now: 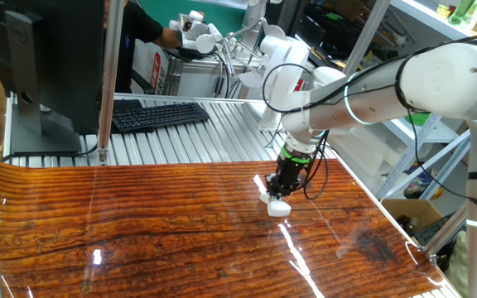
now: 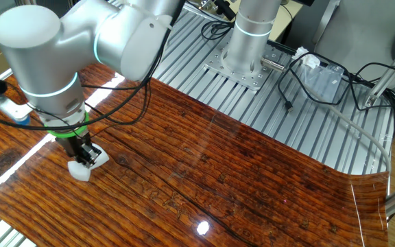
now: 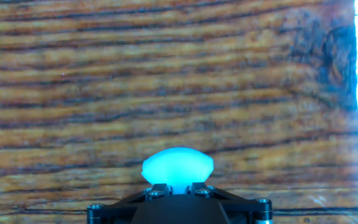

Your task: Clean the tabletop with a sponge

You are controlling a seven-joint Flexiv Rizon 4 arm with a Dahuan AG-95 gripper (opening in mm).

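The sponge [image 1: 278, 207] is a small white block pinched in my gripper [image 1: 277, 199], which points straight down over the right part of the glossy reddish-brown tabletop [image 1: 139, 223]. Its bottom rests on or just above the wood. In the other fixed view the sponge [image 2: 82, 168] sits under the gripper [image 2: 86, 159] near the left end of the tabletop [image 2: 238, 178]. The hand view shows the sponge [image 3: 178, 167] bulging, tinted cyan, between the dark fingers [image 3: 158, 188], with wood grain behind it. A dark stain [image 3: 328, 56] lies to the upper right.
A ribbed silver metal surface [image 1: 189, 136] borders the wood, carrying a black keyboard [image 1: 160, 114] and a monitor [image 1: 40, 58]. The arm's base [image 2: 249, 41] stands on the metal [image 2: 300, 116], with cables [image 2: 334, 75] beside it. A dark stain [image 1: 379, 244] marks the wood near the right edge.
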